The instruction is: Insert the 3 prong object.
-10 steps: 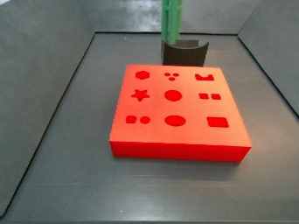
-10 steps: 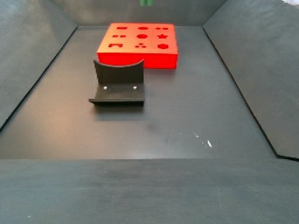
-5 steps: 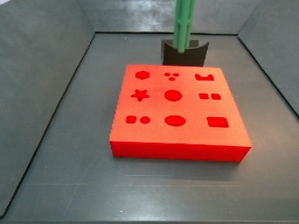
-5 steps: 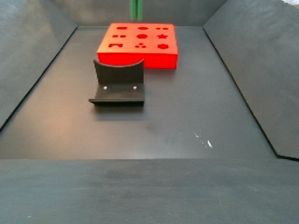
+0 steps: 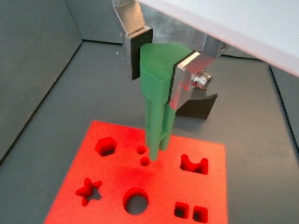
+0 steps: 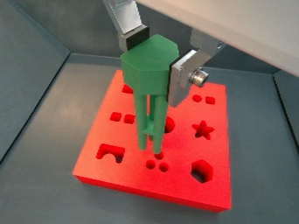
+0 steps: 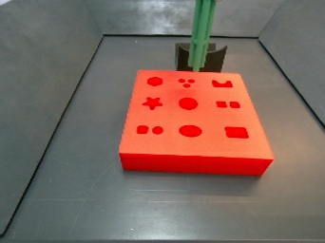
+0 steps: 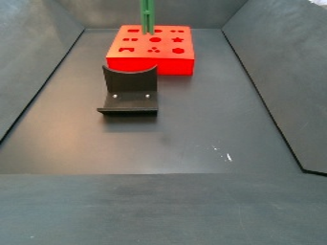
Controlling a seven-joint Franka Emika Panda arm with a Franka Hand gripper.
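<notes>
With the gripper [image 5: 163, 59] clamped on the 3 prong object [image 5: 158, 101], held upright at frame centre above the red board [image 6: 122, 166], you next lower its tip into the three-dot hole [image 6: 156, 162].

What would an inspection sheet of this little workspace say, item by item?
Surface: dark grey floor, walled in; bare apart from the items below.
Job's things: long ridged bright green plastic peg held upright above the big red board with shaped holes; tip near the three small round holes, not yet in.
Clutter: nothing seen.
Tool: two-finger silver tool above the board, shut on the peg's thick end.
Fixture: dark bracket with a scooped top standing on the floor beside the board.
Cables: nothing seen.
Surroundings: grey walls only.
</notes>
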